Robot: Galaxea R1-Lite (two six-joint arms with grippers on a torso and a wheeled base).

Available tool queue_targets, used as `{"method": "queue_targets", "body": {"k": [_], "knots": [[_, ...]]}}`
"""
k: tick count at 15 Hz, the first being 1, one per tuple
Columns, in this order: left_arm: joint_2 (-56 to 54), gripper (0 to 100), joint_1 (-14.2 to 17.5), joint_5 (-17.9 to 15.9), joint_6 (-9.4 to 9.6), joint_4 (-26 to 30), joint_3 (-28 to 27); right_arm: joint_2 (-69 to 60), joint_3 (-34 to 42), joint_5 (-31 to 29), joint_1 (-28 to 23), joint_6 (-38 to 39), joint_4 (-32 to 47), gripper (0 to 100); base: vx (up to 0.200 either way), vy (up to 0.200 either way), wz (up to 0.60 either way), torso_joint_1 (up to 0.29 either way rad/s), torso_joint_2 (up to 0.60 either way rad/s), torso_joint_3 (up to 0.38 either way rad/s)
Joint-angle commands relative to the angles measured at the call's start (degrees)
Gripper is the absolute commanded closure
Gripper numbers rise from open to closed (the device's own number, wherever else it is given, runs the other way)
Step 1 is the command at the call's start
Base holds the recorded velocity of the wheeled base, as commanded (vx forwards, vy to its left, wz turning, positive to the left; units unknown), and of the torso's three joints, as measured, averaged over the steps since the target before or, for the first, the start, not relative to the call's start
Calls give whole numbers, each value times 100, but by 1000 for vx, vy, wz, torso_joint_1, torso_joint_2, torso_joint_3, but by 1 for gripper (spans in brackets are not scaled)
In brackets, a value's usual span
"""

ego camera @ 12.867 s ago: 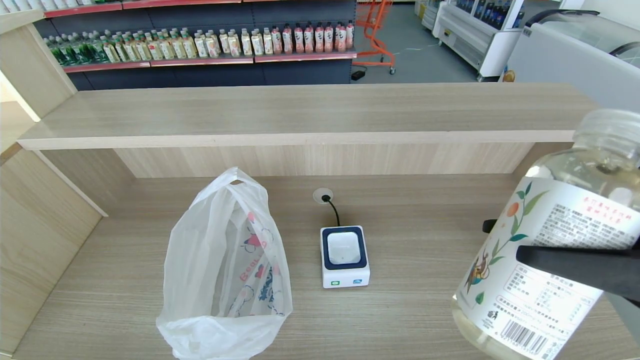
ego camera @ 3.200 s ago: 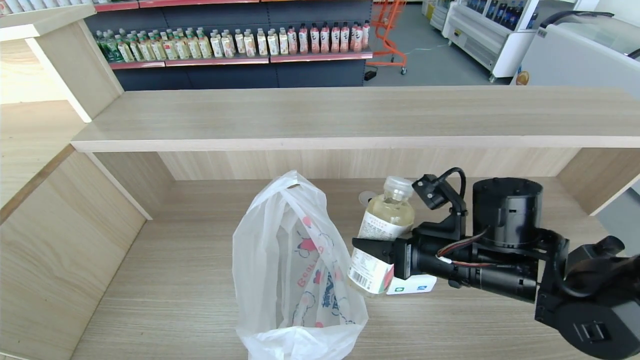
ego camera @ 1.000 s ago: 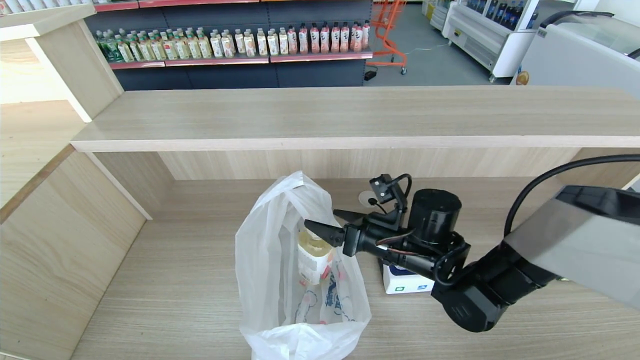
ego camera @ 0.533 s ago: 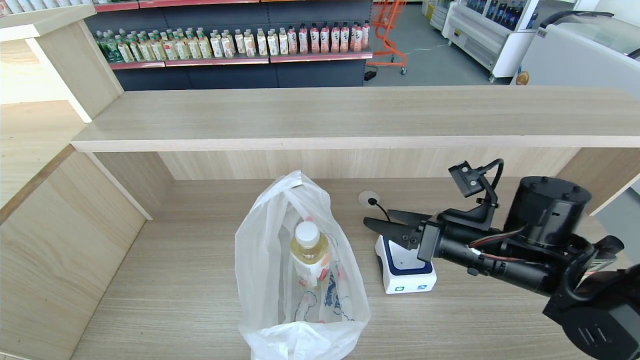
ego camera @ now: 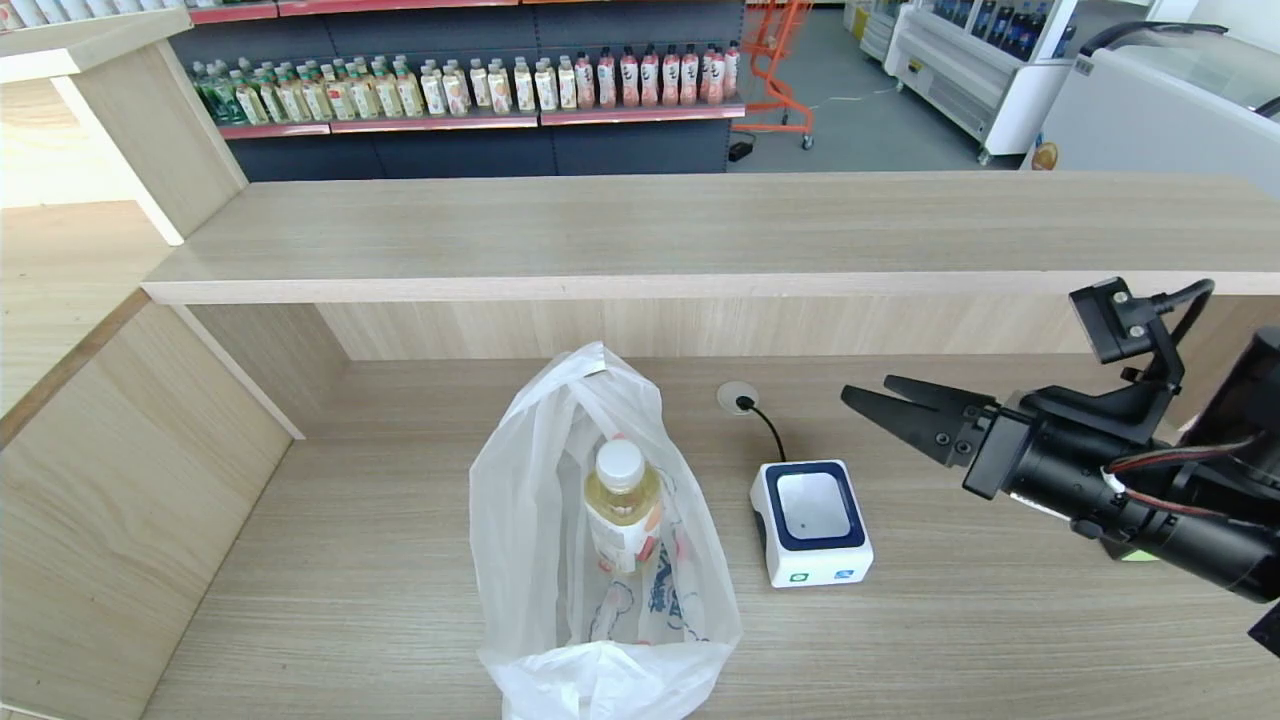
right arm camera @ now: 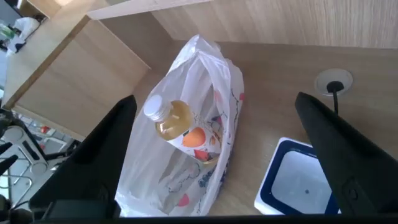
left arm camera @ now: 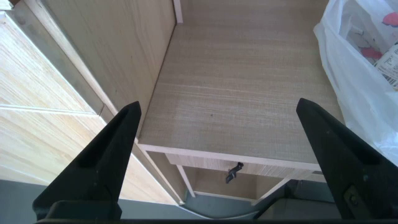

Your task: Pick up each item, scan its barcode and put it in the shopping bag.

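A clear bottle (ego camera: 621,500) of pale yellow drink with a white cap stands upright inside the white plastic shopping bag (ego camera: 540,540) on the wooden counter; it appears again as the bottle (right arm camera: 177,121) in the bag (right arm camera: 214,74) in the right wrist view. The white and blue barcode scanner (ego camera: 810,520) sits just right of the bag. My right gripper (ego camera: 880,400) hangs open and empty above the counter, right of the scanner (right arm camera: 298,186). My left gripper (left arm camera: 217,149) is open and empty over the counter's near left edge, beside the bag (left arm camera: 360,68).
A raised wooden ledge (ego camera: 700,230) runs along the back of the counter, and side walls (ego camera: 120,480) close it in on the left. The scanner's black cable (ego camera: 765,425) runs to a grommet hole (ego camera: 738,398). Store shelves of bottles stand behind.
My right gripper let go of the bottle inside the bag, then drew back to the right, past the scanner. The bottle now stands free in the bag.
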Motion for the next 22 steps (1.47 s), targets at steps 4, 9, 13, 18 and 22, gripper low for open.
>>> {"method": "queue_targets", "body": {"k": [4,9,13,18,22], "knots": [[-1,0,1,3,0,0,0,-157,374,1,-482,-147,-1,0,0,0,0,0,0,0],[-1,0,1,3,0,0,0,-193,523,-8,-552,-155,-1,0,-120,0,0,3,1,1],[-1,0,1,3,0,0,0,-193,532,-34,-614,-314,-10,0,0,-50,0,2,2,-1],[-1,0,1,3,0,0,0,-237,752,-43,-833,-577,-10,0,0,-200,0,4,0,-1],[-1,0,1,3,-44,0,0,-324,919,-52,-842,-577,-10,0,0,-200,0,5,4,1]]}}
